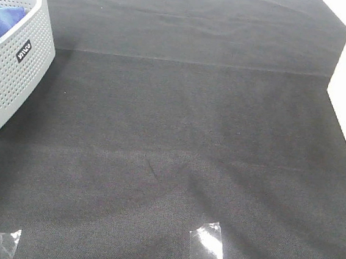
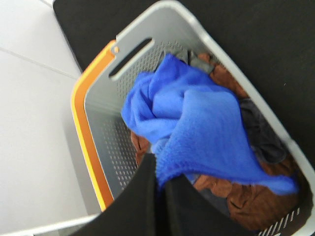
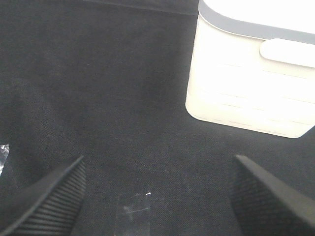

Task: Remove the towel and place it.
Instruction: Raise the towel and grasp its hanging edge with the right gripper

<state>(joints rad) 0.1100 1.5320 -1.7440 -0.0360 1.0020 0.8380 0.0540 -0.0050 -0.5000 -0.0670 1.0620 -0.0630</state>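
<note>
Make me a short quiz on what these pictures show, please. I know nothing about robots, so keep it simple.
1. Pick one: the blue towel is A) bunched in the grey basket, B) spread flat on the table, C) folded on the floor.
2. True or false: the right jaws, above the black table cloth, are holding something.
3. Fill in: the left jaws are shut on the ____.

Key: 1 A. 2 False: they stand open and empty. 3 towel.
</note>
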